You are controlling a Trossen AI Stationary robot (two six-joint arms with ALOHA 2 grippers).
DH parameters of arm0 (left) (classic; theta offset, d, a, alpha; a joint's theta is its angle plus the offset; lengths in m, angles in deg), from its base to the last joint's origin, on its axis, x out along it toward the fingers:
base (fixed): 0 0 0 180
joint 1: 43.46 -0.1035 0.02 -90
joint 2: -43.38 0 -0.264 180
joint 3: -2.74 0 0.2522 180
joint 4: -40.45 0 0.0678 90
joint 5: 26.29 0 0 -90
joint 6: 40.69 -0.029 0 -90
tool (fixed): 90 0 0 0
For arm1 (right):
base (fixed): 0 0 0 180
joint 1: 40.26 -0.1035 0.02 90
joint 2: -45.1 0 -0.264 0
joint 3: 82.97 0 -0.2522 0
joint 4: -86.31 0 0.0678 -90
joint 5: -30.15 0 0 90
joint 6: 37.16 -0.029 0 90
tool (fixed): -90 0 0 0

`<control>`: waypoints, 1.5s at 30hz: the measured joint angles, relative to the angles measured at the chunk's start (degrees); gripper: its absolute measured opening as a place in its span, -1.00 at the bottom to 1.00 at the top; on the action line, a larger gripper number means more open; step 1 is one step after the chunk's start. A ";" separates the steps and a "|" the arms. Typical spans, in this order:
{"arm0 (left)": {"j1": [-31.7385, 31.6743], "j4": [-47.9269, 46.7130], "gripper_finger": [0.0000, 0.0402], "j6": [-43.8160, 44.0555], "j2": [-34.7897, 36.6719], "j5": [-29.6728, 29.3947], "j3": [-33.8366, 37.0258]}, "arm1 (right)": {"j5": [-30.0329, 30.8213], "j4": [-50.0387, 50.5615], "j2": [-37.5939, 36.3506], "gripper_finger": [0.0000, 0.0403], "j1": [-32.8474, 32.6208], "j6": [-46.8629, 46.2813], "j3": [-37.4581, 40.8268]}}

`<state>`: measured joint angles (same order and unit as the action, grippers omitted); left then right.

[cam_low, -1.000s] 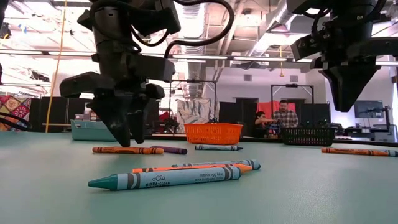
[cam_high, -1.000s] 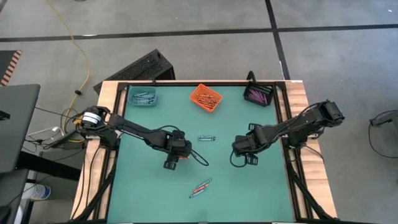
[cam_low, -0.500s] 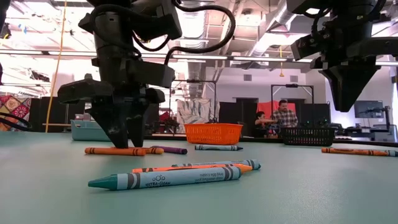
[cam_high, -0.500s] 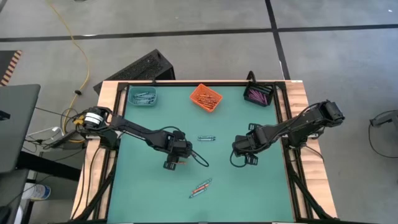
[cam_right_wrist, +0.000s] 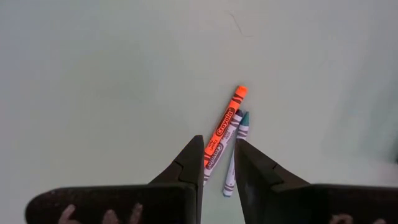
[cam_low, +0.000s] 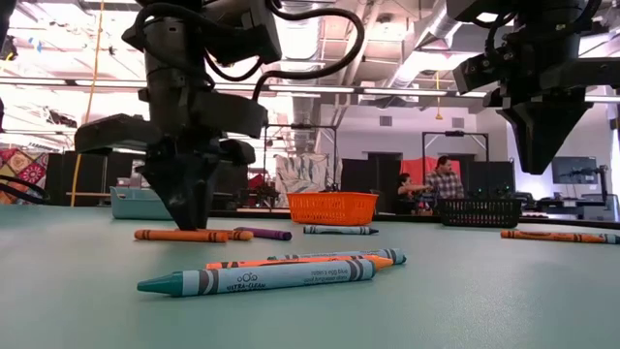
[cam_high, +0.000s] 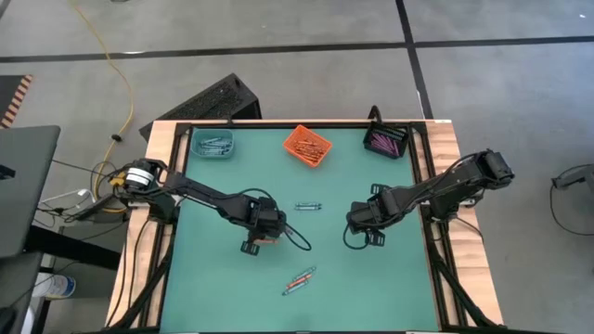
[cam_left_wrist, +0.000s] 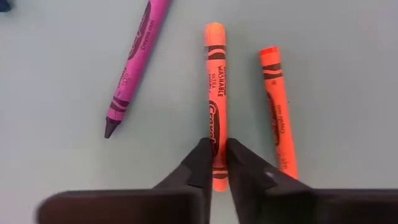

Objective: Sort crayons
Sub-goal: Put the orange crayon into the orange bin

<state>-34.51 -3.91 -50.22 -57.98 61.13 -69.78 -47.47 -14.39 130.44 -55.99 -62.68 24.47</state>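
Left wrist view: orange crayon (cam_left_wrist: 214,106) between fingers (cam_left_wrist: 202,163)

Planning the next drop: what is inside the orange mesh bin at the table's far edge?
The orange mesh bin holds a loose heap of thin orange wax crayons. Their number is unclear, and anything lying beneath the heap is covered.

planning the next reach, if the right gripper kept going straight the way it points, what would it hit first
Likely the orange crayon lying beside a teal crayon on the table; the right gripper points down at them, though height is unclear.
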 joint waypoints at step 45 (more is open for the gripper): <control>3.43 -10.30 -0.55 10.86 3.58 -0.73 -5.74 | 1.05 -4.40 0.02 -0.59 -0.25 0.00 0.00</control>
<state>-31.08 -14.21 -39.36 -54.39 60.40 -75.52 -46.42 -18.79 130.46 -56.24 -62.68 24.47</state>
